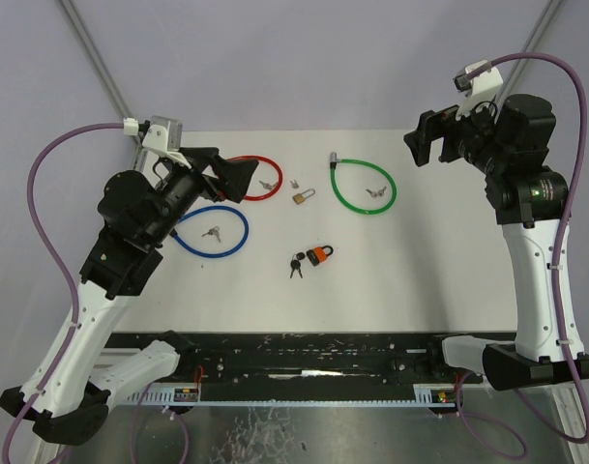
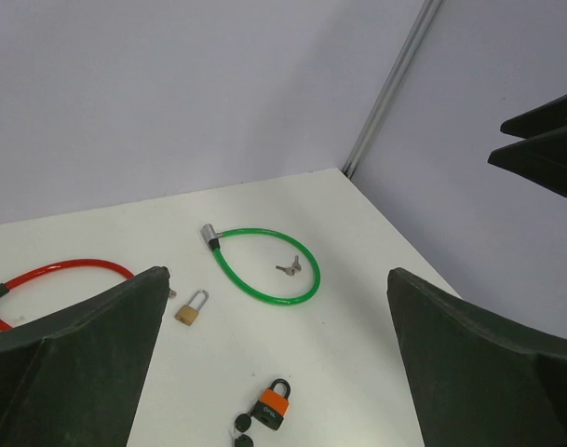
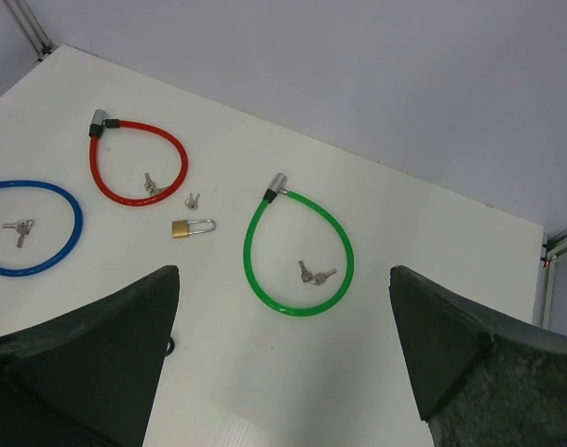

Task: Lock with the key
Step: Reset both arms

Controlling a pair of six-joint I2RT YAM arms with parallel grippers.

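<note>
while the left end effector (image 1: 231, 174) and right end effector (image 1: 425, 138) hang open, the orange padlock (image 1: 320, 255) lies between them.

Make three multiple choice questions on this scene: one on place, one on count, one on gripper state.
1. Which lies nearest the near edge of the table? A orange padlock B brass padlock C small silver key
2. How many cable loops are there? A two B three C four
3. How do the grippers stand? A both open, empty B both shut C left shut on a key
1 A: lowest in the top view. 2 B: red loop, blue loop, green loop. 3 A: left gripper and right gripper gape, nothing between.
</note>
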